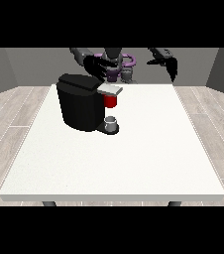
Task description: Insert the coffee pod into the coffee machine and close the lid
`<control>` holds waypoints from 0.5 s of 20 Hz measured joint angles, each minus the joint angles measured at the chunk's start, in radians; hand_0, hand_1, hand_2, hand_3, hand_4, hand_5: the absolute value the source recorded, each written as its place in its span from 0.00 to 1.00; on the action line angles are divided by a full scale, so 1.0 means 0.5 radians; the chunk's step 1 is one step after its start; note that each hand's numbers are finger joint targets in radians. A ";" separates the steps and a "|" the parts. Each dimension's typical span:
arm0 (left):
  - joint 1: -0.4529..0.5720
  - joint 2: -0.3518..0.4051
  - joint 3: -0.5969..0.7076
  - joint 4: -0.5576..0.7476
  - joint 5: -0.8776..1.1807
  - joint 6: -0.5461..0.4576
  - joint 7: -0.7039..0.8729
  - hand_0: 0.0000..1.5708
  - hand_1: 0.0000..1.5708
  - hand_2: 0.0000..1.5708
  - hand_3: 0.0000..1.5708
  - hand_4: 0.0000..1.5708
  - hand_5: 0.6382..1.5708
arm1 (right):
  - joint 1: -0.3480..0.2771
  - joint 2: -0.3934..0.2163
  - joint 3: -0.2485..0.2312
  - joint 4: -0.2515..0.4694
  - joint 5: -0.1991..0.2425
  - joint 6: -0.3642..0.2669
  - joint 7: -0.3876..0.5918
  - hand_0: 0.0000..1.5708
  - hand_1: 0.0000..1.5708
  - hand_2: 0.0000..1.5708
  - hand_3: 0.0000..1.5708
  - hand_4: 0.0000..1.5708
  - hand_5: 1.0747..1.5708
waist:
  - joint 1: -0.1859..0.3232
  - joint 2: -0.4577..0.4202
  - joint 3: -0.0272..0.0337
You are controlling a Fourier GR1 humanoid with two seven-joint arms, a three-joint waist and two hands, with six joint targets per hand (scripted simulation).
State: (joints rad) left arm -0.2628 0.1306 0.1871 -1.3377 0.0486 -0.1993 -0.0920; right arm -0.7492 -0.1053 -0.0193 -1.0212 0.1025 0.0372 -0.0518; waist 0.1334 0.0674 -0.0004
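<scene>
Front view: hand at view's left above machine, fingers spread, empty. Lid just beside fingers; pod below. No push left to do: lid already shut over pod.

No readable text, labels, brand marks, numbers or signs anywhere in the front view. The coffee machine shows plain black faces with no lettering that can be made out, and the table top is unmarked white.
</scene>
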 measured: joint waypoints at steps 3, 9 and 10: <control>0.004 -0.031 -0.049 -0.021 -0.028 0.014 -0.046 0.00 0.00 0.00 0.00 0.12 1.00 | -0.054 -0.004 0.012 0.031 0.044 -0.004 -0.011 0.00 0.00 0.00 0.00 0.07 1.00 | 0.013 0.017 0.001; -0.010 -0.071 -0.106 -0.084 -0.044 0.041 -0.077 0.00 0.00 0.00 0.00 0.13 1.00 | -0.136 0.017 -0.005 0.079 0.061 -0.006 -0.026 0.00 0.00 0.00 0.00 0.02 1.00 | 0.024 0.011 0.001; 0.021 -0.101 -0.131 -0.087 -0.059 0.054 -0.100 0.00 0.00 0.00 0.00 0.16 1.00 | -0.114 0.044 0.013 0.069 0.070 -0.013 -0.048 0.00 0.00 0.00 0.00 0.04 1.00 | 0.016 -0.012 0.001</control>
State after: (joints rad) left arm -0.2522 0.0802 0.1216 -1.3813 0.0193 -0.1724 -0.1422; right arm -0.8060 -0.0831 -0.0125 -0.9867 0.1373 0.0308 -0.0756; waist 0.1417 0.0616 0.0000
